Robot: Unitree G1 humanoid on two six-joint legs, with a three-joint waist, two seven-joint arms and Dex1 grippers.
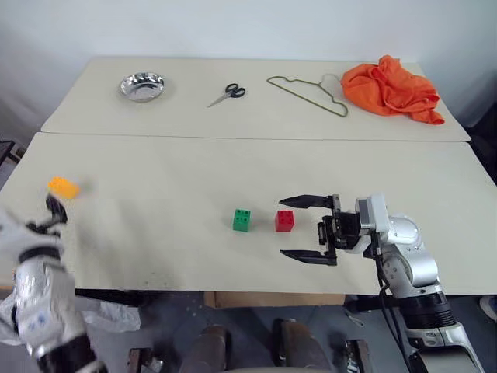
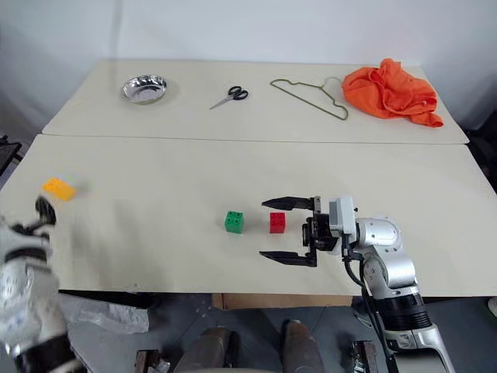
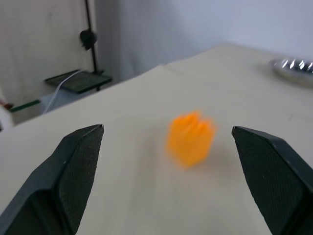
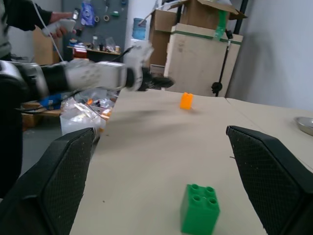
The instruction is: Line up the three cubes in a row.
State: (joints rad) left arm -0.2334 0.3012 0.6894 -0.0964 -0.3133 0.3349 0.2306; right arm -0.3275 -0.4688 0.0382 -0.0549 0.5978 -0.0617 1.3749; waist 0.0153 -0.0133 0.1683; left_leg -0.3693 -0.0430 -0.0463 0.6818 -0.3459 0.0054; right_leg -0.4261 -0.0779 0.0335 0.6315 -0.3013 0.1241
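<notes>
The green cube (image 1: 241, 220) and the red cube (image 1: 285, 221) sit side by side on the near table, a small gap between them. My right gripper (image 1: 283, 228) points left, open wide, and the red cube lies between its fingertips in the head views. The right wrist view has the green cube (image 4: 199, 208) low between the fingers. Far to the left, near the table edge, lies the orange-yellow cube (image 1: 63, 187). My left gripper (image 3: 167, 131) is open just short of it, so the cube (image 3: 193, 139) sits ahead between the fingers, untouched.
On the far table stand a metal bowl (image 1: 142, 86), scissors (image 1: 227, 94), a wire hanger (image 1: 311, 93) and a crumpled orange cloth (image 1: 392, 88). A seam (image 1: 248, 138) separates the two tables. A person (image 4: 14, 19) stands beyond the table's left end.
</notes>
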